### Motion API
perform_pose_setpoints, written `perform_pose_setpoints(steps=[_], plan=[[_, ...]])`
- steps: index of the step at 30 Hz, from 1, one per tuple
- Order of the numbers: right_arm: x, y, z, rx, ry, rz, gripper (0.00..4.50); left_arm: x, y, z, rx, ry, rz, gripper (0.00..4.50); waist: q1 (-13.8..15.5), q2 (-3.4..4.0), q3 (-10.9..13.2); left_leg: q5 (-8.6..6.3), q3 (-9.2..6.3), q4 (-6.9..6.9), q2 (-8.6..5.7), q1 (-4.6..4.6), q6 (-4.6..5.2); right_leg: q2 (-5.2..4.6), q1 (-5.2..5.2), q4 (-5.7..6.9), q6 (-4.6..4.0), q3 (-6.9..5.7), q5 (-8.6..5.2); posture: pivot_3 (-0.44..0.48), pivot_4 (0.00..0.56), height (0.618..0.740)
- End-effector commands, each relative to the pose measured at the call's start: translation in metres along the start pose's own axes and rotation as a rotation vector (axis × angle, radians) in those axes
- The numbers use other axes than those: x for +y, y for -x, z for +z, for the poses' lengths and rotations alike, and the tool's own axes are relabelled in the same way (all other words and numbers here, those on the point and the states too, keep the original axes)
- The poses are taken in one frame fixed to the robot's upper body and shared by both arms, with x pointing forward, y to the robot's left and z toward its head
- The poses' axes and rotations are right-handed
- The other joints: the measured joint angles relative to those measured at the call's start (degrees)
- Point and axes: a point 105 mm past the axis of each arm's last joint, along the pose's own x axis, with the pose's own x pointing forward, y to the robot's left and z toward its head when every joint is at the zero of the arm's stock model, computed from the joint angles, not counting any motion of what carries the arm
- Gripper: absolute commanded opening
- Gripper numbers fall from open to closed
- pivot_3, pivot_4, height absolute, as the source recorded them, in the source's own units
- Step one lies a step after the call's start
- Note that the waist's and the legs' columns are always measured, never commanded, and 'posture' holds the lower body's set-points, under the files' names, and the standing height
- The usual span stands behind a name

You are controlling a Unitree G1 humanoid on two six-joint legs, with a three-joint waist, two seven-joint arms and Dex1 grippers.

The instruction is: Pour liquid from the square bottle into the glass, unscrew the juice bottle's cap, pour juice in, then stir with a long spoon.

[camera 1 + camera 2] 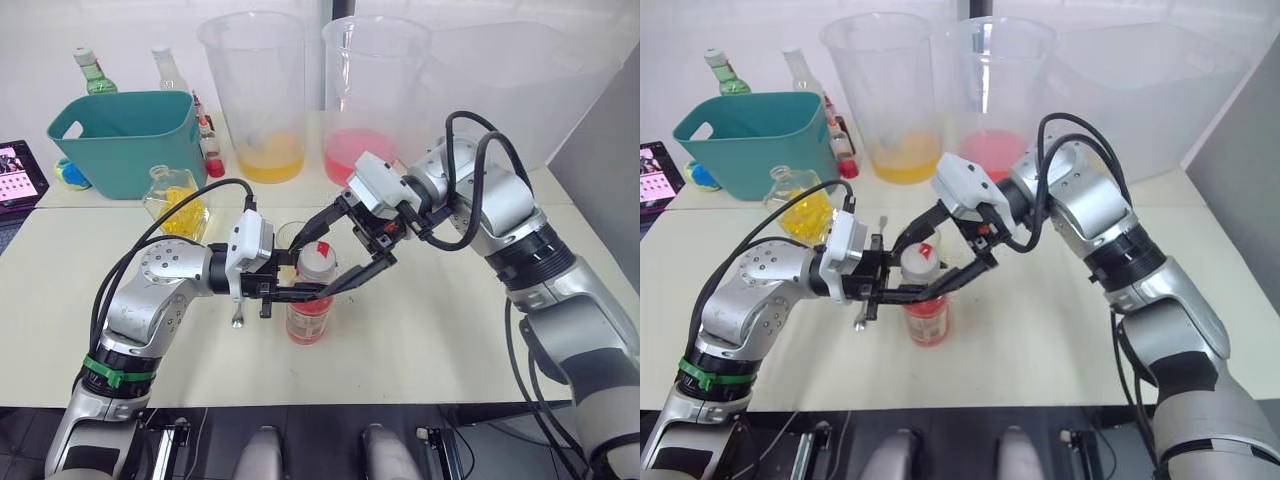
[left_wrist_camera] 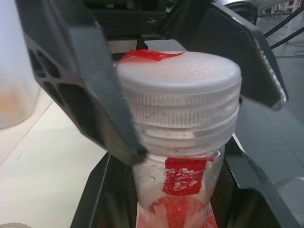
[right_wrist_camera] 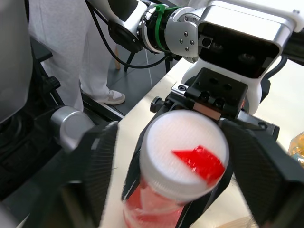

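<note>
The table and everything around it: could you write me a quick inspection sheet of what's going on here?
Surface: pale table, no spills seen.
Job's things: juice bottle upright, white cap on; square bottle by the bin; glass behind the juice bottle; long spoon partly hidden.
Clutter: teal bin, two big beakers, spare bottles, a laptop.
Grippers: left gripper shut on the bottle's neck; right gripper open around the cap.
Cables: black cables looping over both arms.
Surroundings: a person's legs in the right wrist view.
</note>
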Motion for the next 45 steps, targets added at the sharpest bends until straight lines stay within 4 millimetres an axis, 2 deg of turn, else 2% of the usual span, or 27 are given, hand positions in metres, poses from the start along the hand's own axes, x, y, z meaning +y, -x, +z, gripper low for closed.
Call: perform_pose_setpoints(steps=[1,4,8,10,16,22,23,26,32,37,42,45], plan=[[0.014,0.01,0.02,-0.026,0.089,-0.027,4.48,-0.002,0.0,-0.006,0.023,0.019,-0.008,1.52,0.1,0.0,0.0,0.0,0.0,0.0,0.0,-0.01,0.0,0.0,-0.03,0.03,0.0,0.0,0.0,0.0,0.15,0.74],[0.02,0.015,0.023,-0.047,0.037,-0.144,4.48,-0.002,-0.003,-0.006,0.015,0.023,-0.022,1.52,0.5,0.0,0.0,0.0,-0.05,-0.01,-0.02,-0.08,0.0,0.0,-0.03,0.02,0.0,-0.01,0.0,0.0,0.15,0.74],[0.016,0.025,0.023,-0.117,-0.1,-0.45,4.48,-0.004,-0.008,-0.006,-0.005,0.027,-0.064,1.52,0.7,0.0,0.0,0.0,-0.05,-0.01,-0.01,-0.05,0.0,0.01,-0.03,0.04,-0.01,-0.01,0.0,0.0,0.15,0.74],[0.021,0.021,0.023,-0.121,-0.126,-0.545,4.48,-0.005,-0.012,-0.006,-0.016,0.033,-0.081,1.52,0.9,0.0,0.0,0.0,-0.04,0.02,-0.02,-0.06,0.0,0.0,-0.03,0.01,-0.01,0.01,0.0,0.0,0.15,0.74],[0.034,0.01,0.02,-0.141,-0.232,-0.685,4.48,-0.003,-0.019,-0.008,-0.026,0.039,-0.109,1.52,1.7,0.0,0.0,0.0,-0.03,0.06,-0.05,-0.11,0.0,-0.01,0.03,-0.06,-0.01,0.02,0.0,0.0,0.15,0.74],[0.033,0.006,0.016,-0.152,-0.291,-0.788,4.48,0.001,-0.02,-0.008,-0.028,0.031,-0.117,1.52,1.8,-0.01,0.0,0.0,-0.05,0.06,-0.03,-0.08,0.0,0.03,0.19,-0.34,-0.01,0.01,0.0,0.0,0.15,0.74],[0.033,0.004,0.016,-0.151,-0.295,-0.789,4.48,0.001,-0.02,-0.008,-0.029,0.03,-0.116,1.52,1.8,-0.01,0.0,0.0,-0.05,0.06,-0.03,-0.07,0.0,0.03,0.2,-0.34,-0.01,0.01,0.0,0.0,0.15,0.74],[0.032,0.002,0.016,-0.158,-0.306,-0.789,3.69,0.0,-0.019,-0.007,-0.03,0.033,-0.114,1.52,1.7,-0.01,0.0,0.0,-0.05,0.06,-0.03,-0.09,0.0,0.03,0.2,-0.36,-0.01,0.01,0.0,0.0,0.15,0.74],[0.033,-0.003,0.016,-0.152,-0.304,-0.742,1.66,-0.001,-0.014,-0.008,-0.018,0.034,-0.093,1.52,1.7,-0.01,0.0,0.0,-0.05,0.06,-0.02,-0.08,0.0,0.03,0.21,-0.37,-0.01,0.01,0.0,0.0,0.15,0.74],[0.034,-0.006,0.019,-0.116,-0.246,-0.62,1.65,-0.004,-0.01,-0.007,-0.004,0.029,-0.078,1.52,1.5,0.0,0.0,0.0,-0.05,0.04,-0.01,-0.05,0.0,0.04,0.23,-0.39,-0.01,0.01,0.0,0.0,0.15,0.74],[0.038,-0.018,0.022,-0.102,-0.043,-0.286,1.65,-0.003,-0.003,-0.005,0.013,0.025,-0.021,1.52,1.2,0.0,0.0,-0.01,-0.05,0.03,0.04,-0.04,0.01,0.09,0.22,-0.44,0.0,0.01,0.0,0.0,0.15,0.74],[0.032,-0.019,0.015,-0.085,-0.031,-0.136,1.65,-0.006,-0.002,-0.004,0.015,0.023,-0.001,1.52,0.7,0.01,0.0,-0.01,-0.05,0.0,0.08,-0.03,0.01,0.12,0.21,-0.43,-0.01,0.01,0.0,0.0,0.15,0.74]])
